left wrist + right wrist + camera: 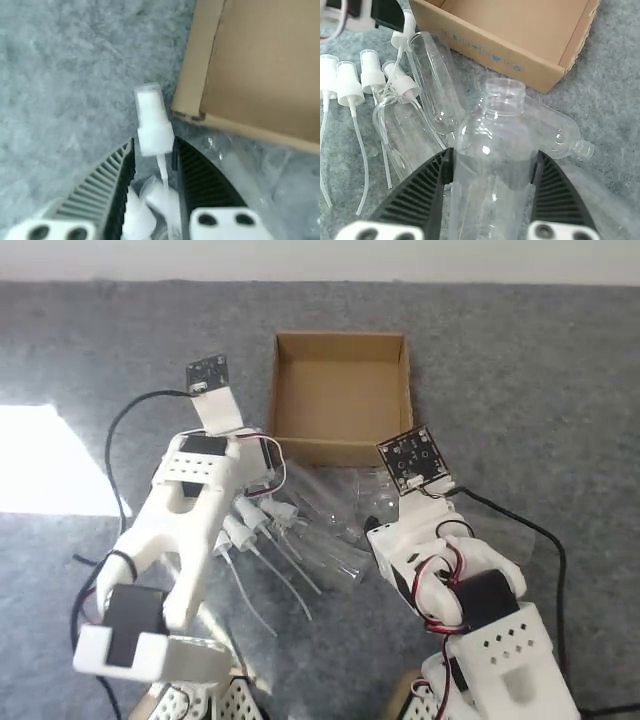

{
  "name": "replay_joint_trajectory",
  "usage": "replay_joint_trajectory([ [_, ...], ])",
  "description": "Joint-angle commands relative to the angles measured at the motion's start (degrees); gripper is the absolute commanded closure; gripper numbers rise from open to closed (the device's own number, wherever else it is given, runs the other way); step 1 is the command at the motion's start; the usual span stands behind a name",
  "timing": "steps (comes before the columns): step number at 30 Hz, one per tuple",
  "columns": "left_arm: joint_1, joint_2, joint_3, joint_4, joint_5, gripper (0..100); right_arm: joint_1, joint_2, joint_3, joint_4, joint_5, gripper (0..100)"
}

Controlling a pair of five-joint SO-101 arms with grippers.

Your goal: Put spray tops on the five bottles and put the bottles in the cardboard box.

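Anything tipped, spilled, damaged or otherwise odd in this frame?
Nothing stands out. The loose bottles lie on their sides before the cardboard box, uncapped, undamaged. The left end effector has a spray top between its open fingers, the right end effector grips an open-necked bottle.

spray tops white | bottles clear | cardboard box brown | table grey

The place looked like a robotics lab or maker's test bench. A white plastic left arm and right arm, with exposed wires and bare camera boards at the wrists, stood on a table covered in grey felt-like matting. A plain pale wall ran behind, and a cardboard box, clear plastic bottles and loose spray tops lay between the arms.
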Motion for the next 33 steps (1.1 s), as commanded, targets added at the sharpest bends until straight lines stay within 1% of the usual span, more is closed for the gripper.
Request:
replay_joint_trajectory([
  [1,0.3,2.7,-3.8,-4.9,0.5,88,0.7,-1.9,-1.0,-1.1,-0.7,85.3],
  [3,0.2,5.3,-5.8,-4.4,0.5,88,0.7,-1.9,-1.0,-1.1,-0.7,85.3],
  [8,0.2,12.8,-13.7,0.2,0.5,88,0.6,-1.9,-1.0,-1.0,-0.7,85.3],
  [14,-1.5,20.0,-24.2,12.3,0.5,88,0.6,-1.9,-1.0,-1.0,-0.7,85.3],
  [17,-2.5,21.8,-26.5,15.2,0.4,88,0.6,-1.8,-1.0,-1.0,-0.7,85.3],
  [25,-2.4,21.8,-26.6,18.3,0.4,89,0.6,-1.7,-1.0,-1.0,-0.7,85.3],
  [30,-5.9,22.0,-26.8,18.1,0.4,88,0.6,-1.6,-1.0,-1.0,-0.7,85.3],
  [33,-6.4,22.8,-27.1,18.1,0.4,88,0.6,-1.5,-1.0,-1.0,-0.7,85.3],
])
